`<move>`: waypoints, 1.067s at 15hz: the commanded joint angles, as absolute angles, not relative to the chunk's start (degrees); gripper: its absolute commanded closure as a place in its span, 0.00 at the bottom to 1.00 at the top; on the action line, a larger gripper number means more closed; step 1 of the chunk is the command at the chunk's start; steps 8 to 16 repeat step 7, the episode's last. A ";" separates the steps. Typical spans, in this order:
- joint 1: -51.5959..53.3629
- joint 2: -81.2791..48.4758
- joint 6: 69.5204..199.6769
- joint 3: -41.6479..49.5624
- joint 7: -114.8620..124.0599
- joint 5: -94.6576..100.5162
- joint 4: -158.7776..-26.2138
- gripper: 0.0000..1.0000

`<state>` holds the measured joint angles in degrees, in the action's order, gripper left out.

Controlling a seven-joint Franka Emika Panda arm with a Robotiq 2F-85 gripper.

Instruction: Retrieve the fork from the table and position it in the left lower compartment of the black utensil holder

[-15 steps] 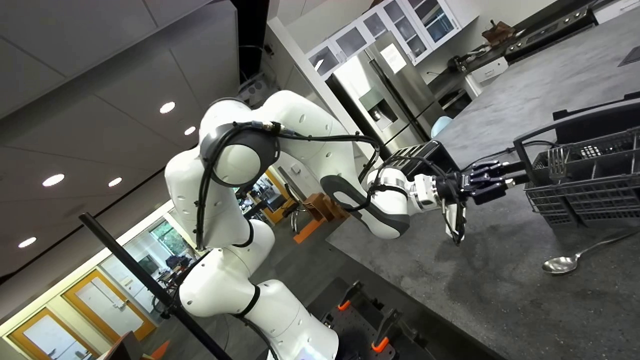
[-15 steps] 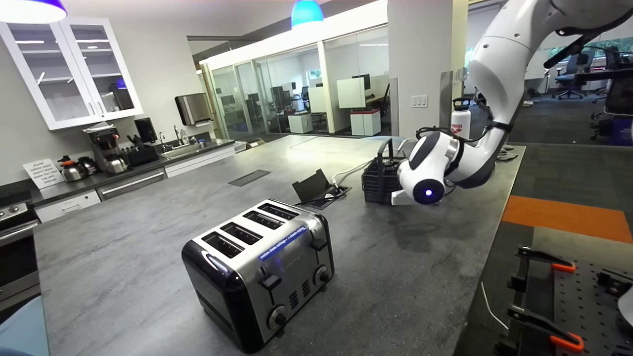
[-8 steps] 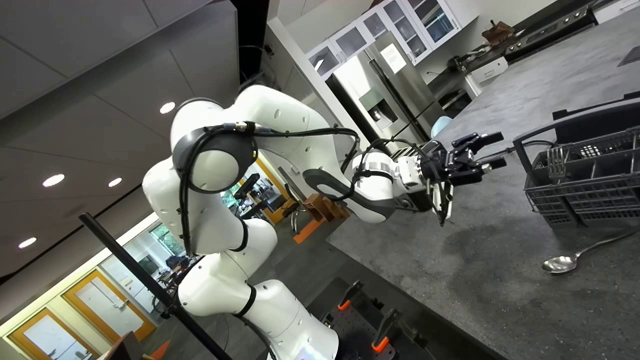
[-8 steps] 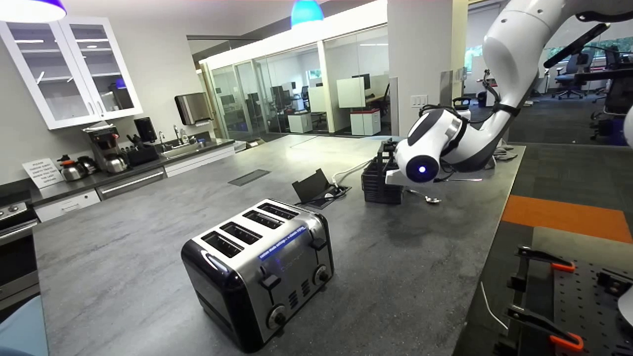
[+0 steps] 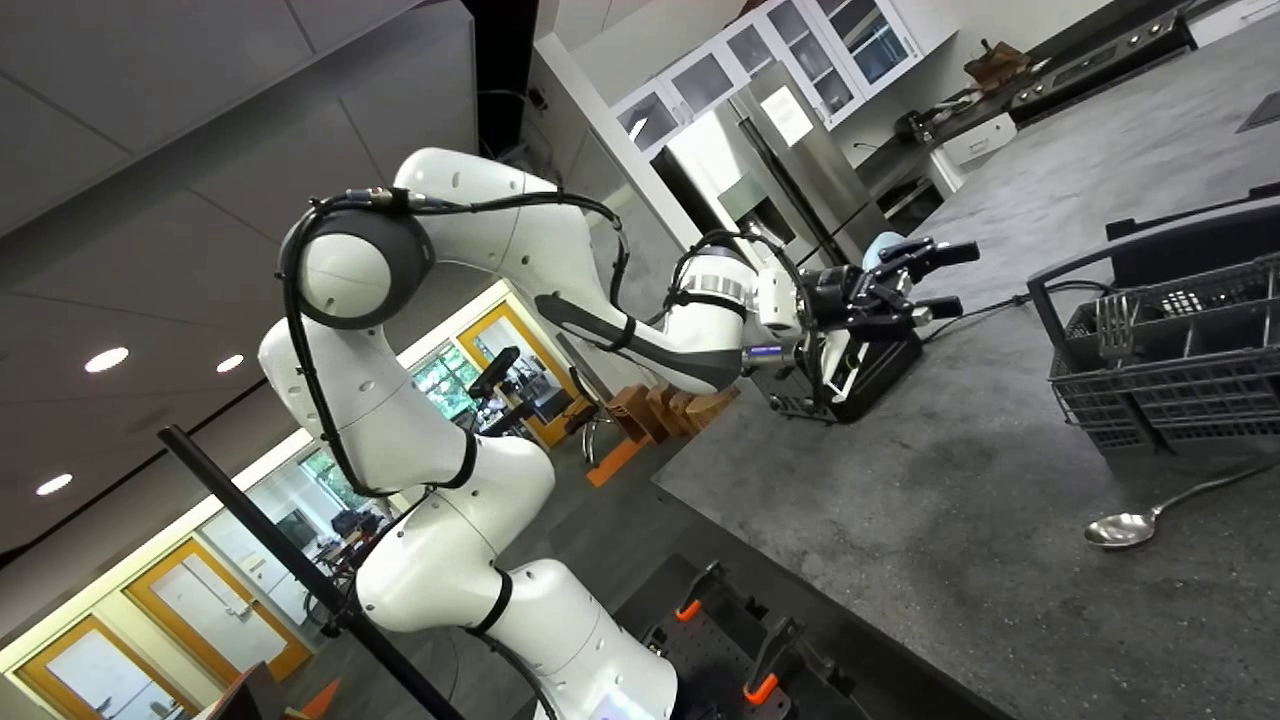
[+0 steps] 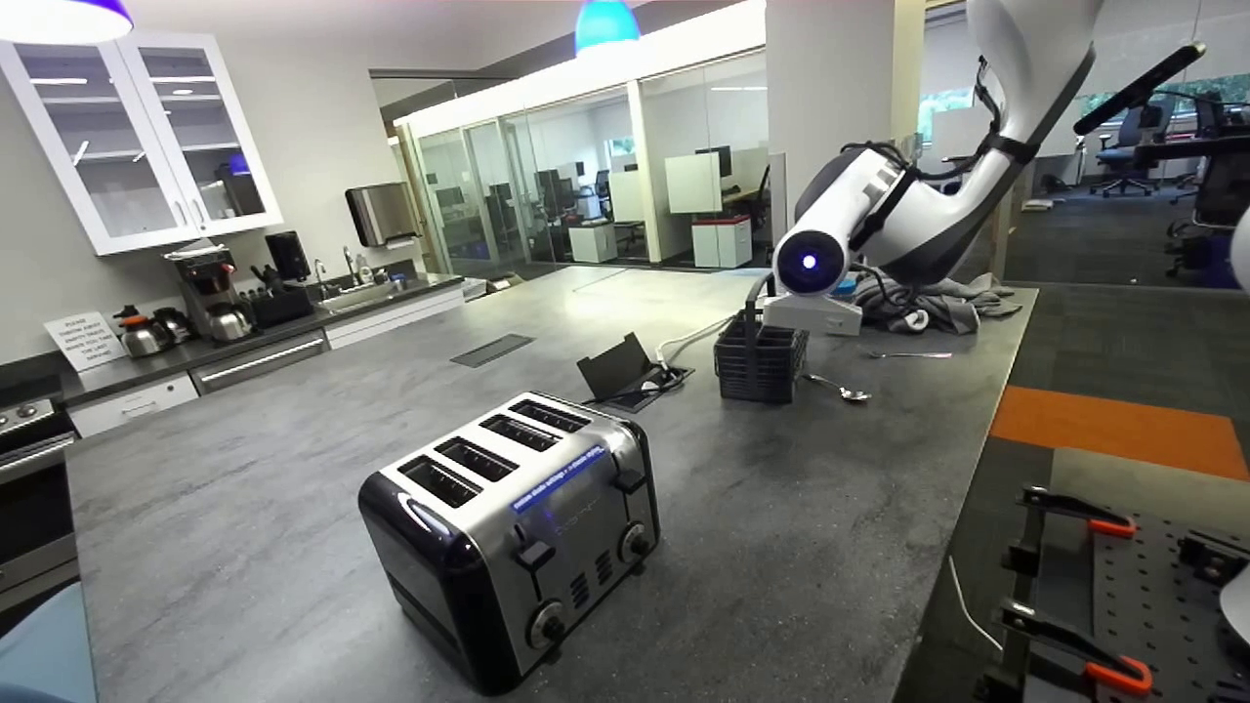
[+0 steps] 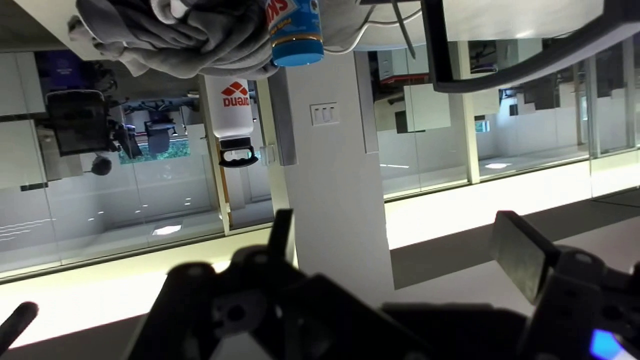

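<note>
Snagging the arched handle [image 5: 1150, 238] of the black utensil holder [image 5: 1200, 395] looks like the likeliest mishap, because that loop rises above the rim and would obstruct any pass over it by the gripper [image 5: 960, 280]. Its fingers stand apart with nothing between them, over the table [image 5: 960, 560], near the holder without touching it. In an exterior view the fork [image 5: 1116, 342] stands tines up at the end of the holder, beside the handle's upright; its stem is hidden, so I cannot tell exactly which cell takes it. Placement seems finished, yet if left lower is judged from another side, the fork could prove to be in the wrong compartment. Its head shows above the front rim, so a low sweep of spread fingers could hook it out or tip the holder. Another slim silver utensil [image 6: 913, 355] lies flat on the table near the grey cloth [image 6: 937, 308]; its ends are too small to make out, and should that be the fork wanted, the real pick is not yet made. Such a thin stem would offer little to pinch, and descending too far would scrape the tabletop. The spoon [image 5: 1130, 527], lying just beside the holder in both exterior views, invites a mix-up or a nudge.
</note>
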<state>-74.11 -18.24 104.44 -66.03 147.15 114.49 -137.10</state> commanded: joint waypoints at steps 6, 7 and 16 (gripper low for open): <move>-46.29 -0.79 119.57 -37.29 143.05 106.57 -137.05 0.00; -41.70 -0.16 120.08 -32.65 142.54 106.54 -137.24 0.00; -41.70 -0.16 120.08 -32.65 142.54 106.54 -137.24 0.00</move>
